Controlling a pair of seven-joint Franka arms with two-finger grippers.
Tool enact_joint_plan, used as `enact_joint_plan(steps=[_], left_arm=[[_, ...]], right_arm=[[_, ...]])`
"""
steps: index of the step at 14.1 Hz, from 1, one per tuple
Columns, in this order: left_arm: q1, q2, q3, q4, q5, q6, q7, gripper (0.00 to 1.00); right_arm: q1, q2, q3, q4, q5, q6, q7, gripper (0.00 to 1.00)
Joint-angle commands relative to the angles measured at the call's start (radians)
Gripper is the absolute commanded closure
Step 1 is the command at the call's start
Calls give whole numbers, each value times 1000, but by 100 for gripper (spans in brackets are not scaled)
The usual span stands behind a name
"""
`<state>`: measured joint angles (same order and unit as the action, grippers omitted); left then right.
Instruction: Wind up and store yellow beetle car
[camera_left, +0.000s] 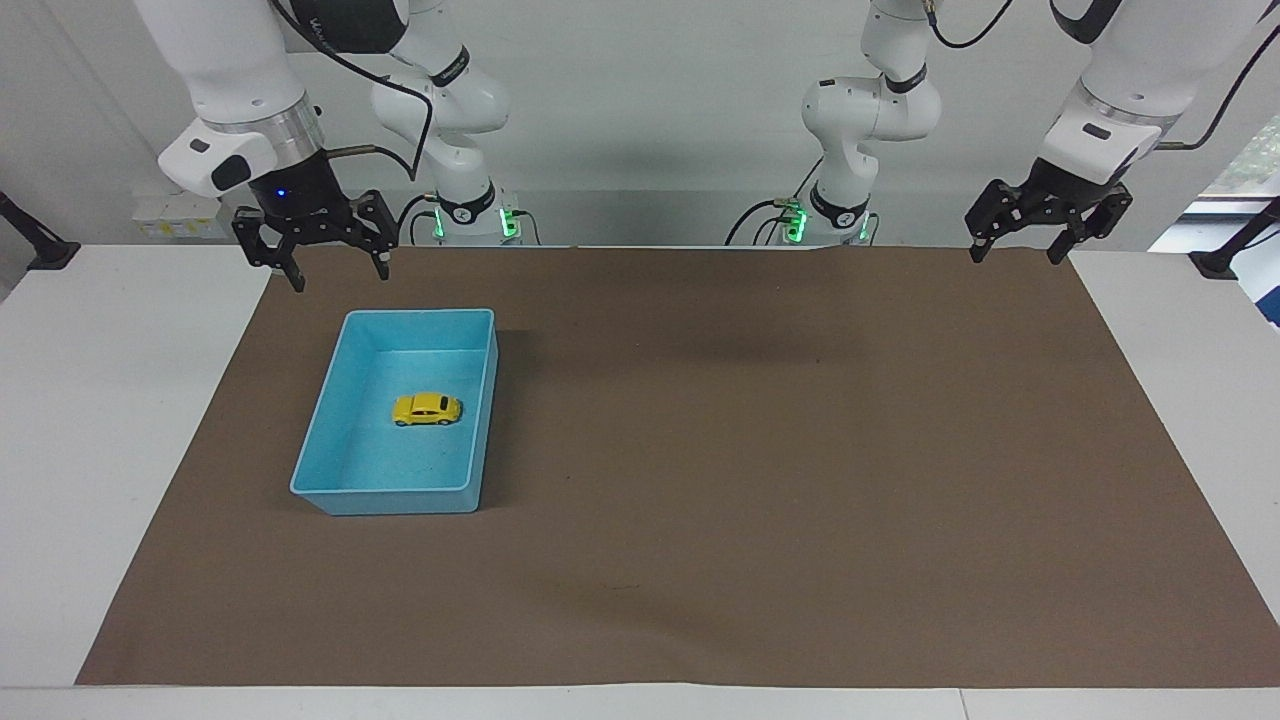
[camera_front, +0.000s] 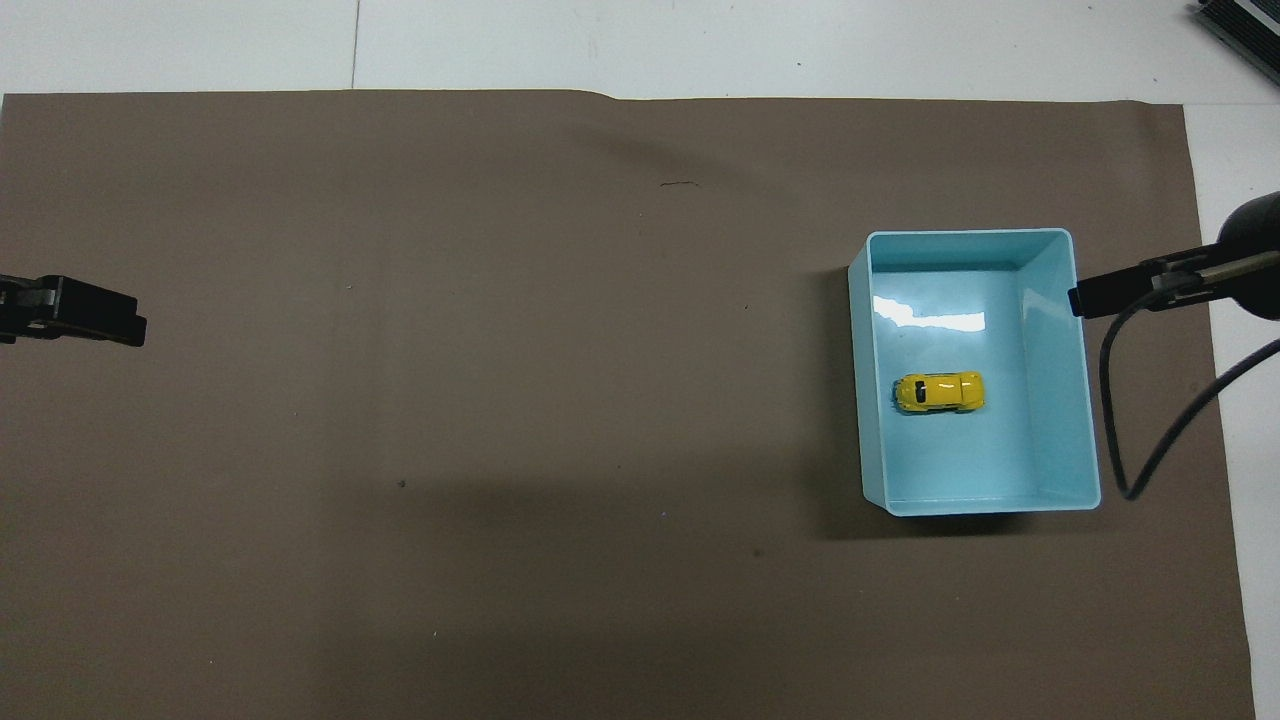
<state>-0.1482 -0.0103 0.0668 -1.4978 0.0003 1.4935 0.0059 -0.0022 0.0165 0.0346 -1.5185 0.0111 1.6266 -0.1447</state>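
blue bin walls ringing yellow beetle car, open above

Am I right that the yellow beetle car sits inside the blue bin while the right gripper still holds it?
Not quite: the yellow beetle car does sit in the blue bin, but the facing view shows the right gripper open and empty, raised over the mat.

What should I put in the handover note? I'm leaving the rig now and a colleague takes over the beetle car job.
Right claw: open, holds nothing, up in the air over the mat's edge at the right arm's end, beside the blue bin.
Left claw: open, holds nothing, waits over the mat's edge at the left arm's end.
Yellow beetle car: on its wheels on the bin's floor, touched by neither claw.
Done: the car is stored in the bin.
Left: nothing visible; whether the car was wound cannot be told.
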Motion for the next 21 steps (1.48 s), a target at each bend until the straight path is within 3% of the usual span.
enact_joint_plan(steps=[1,8,21], left_arm=[[18,-11,-12,-7,-6,-13,9,0],[18,-11,-12,-7,-6,-13,9,0],[18,-11,-12,-7,-6,-13,9,0]], right_arm=[[1,-27,10,4,16,-45,22,0],[-2,-40,-9,5,58,-62,129,0],[-10,-49,-9,3,52,-60,162,0]])
